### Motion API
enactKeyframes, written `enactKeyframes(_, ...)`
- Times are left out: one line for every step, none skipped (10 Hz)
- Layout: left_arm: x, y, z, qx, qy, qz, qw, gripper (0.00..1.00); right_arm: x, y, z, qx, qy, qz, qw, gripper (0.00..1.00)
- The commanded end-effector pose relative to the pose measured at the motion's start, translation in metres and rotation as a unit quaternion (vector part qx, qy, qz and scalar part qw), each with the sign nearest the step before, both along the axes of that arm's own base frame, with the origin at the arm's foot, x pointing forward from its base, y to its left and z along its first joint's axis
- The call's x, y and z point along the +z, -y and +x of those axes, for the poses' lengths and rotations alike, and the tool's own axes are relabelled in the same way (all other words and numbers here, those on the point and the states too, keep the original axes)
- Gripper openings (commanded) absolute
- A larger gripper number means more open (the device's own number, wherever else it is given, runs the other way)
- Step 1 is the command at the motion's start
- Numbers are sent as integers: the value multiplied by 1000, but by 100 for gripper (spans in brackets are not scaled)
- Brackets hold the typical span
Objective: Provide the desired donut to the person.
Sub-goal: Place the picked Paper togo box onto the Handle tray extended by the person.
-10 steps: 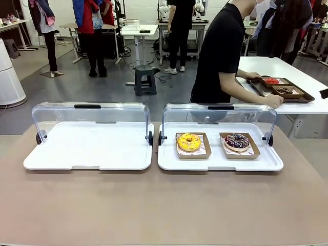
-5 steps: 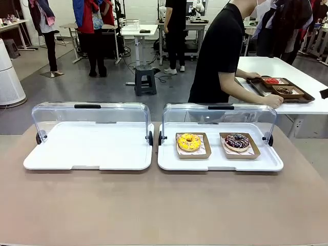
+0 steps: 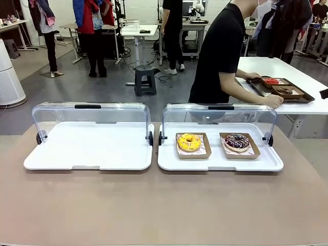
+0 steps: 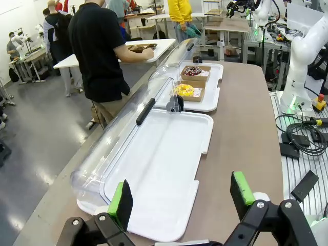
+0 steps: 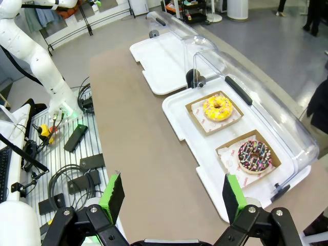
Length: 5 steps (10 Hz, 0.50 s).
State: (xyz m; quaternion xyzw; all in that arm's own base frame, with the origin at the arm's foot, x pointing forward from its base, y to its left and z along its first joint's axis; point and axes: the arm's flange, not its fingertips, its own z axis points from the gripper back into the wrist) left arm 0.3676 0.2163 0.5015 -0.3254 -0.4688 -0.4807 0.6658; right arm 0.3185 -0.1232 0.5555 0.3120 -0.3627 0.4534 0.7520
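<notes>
A yellow-iced donut and a chocolate donut with sprinkles each lie in a cardboard tray on the right white display tray, its clear lid raised. The person in a black shirt stands behind it, turned toward a side table with both hands on a brown tray. My left gripper hangs open above the near end of the empty left tray, nothing between its fingers. My right gripper hangs open high over the table's edge, with the yellow donut and chocolate donut beyond it.
The empty left display tray has its clear lid up. A white side table at the right carries the brown tray with small dishes. Bystanders, a stool and other tables stand farther off. The brown tabletop in front is bare.
The person has barely moved at the side table. Donuts, trays and lids have not moved.
</notes>
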Motion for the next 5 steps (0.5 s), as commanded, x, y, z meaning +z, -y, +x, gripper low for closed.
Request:
enactKeyframes(2, 0, 1, 4, 5, -7, 1000, 100, 0, -1, 2, 5, 6, 9, 1000, 100)
enactKeyframes(2, 0, 1, 4, 5, -7, 1000, 100, 0, -1, 2, 5, 6, 9, 1000, 100)
enactKeyframes(2, 0, 1, 4, 5, -7, 1000, 100, 0, -1, 2, 5, 6, 9, 1000, 100)
enactKeyframes(2, 0, 1, 4, 5, -7, 1000, 100, 0, -1, 2, 5, 6, 9, 1000, 100)
enactKeyframes(2, 0, 1, 4, 5, -7, 1000, 100, 0, -1, 2, 5, 6, 9, 1000, 100)
